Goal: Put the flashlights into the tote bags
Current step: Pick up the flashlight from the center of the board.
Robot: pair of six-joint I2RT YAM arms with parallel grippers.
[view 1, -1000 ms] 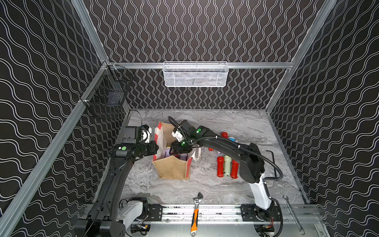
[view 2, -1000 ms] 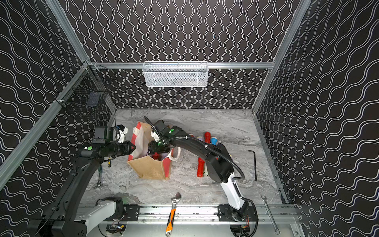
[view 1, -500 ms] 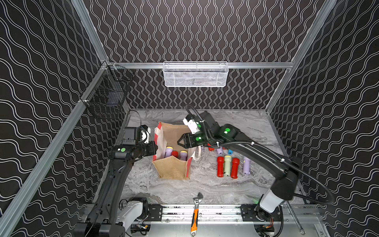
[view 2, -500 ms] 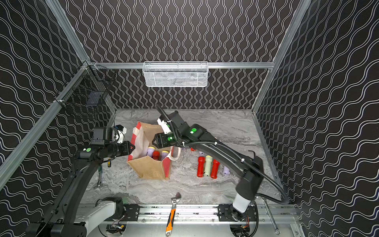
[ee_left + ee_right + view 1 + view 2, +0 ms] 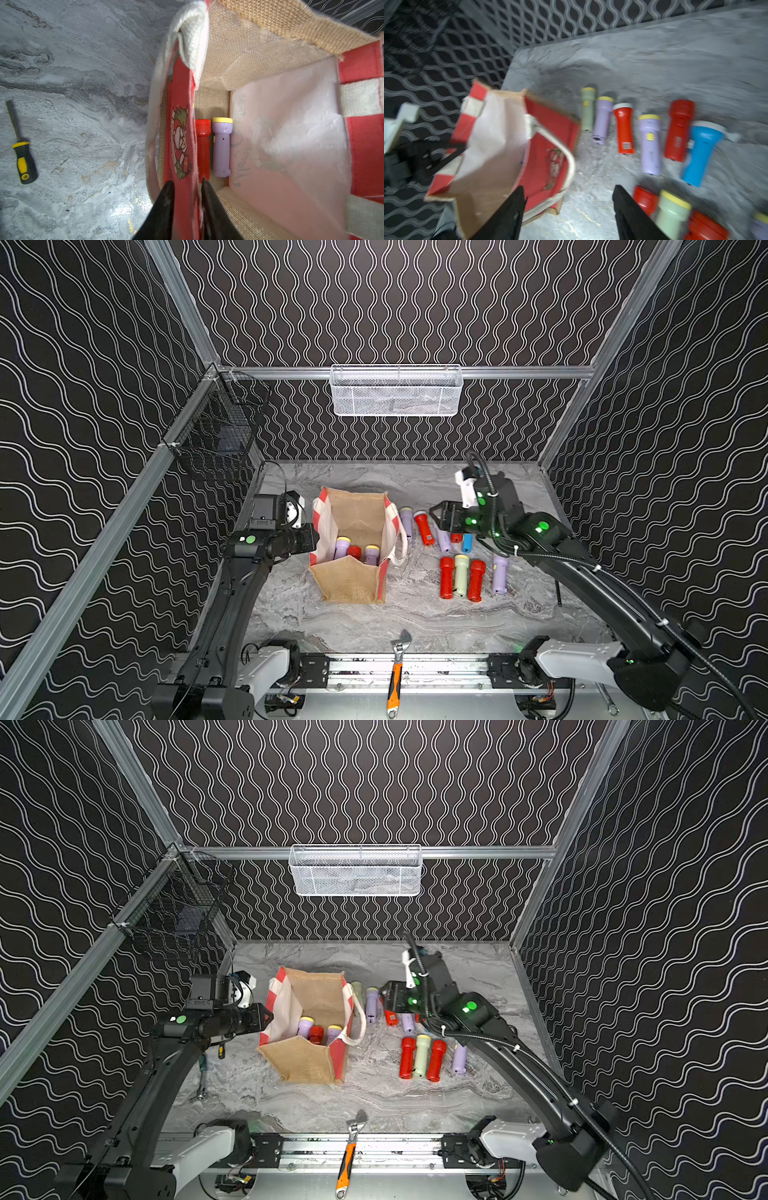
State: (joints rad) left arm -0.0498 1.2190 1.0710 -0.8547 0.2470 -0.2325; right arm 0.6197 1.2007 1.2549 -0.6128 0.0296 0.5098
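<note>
Nearest me, the orange-handled wrench (image 5: 397, 672) lies across the front rail, clear of the work. Beyond it the tote bag (image 5: 349, 585) stands on the worktop (image 5: 374, 622). The top of its near tan wall is creased inward, so the mouth is narrower than it should be and a drop could catch that fold. My left pincer (image 5: 187, 182) is clenched on the bag's red side panel, one finger inside and one outside. If that grip slackens, I'd expect the soft wall to sag over the three flashlights already inside, two lilac (image 5: 342, 547) and one red (image 5: 354, 551). The white rope handle (image 5: 401, 547) hangs off the side facing my other arm and could snag a finger crossing into the bag. Just past the bag, a row of four flashlights (image 5: 461, 578) lies packed side by side. Farther back is a row of six, ending in the blue one (image 5: 702, 151). They sit so close that closing on one will likely nudge its neighbours, and the round bodies could roll. My right pincer (image 5: 568, 188) hangs released and empty above that far row. The right wrist view is smeared, so I could easily misjudge my aim.
</note>
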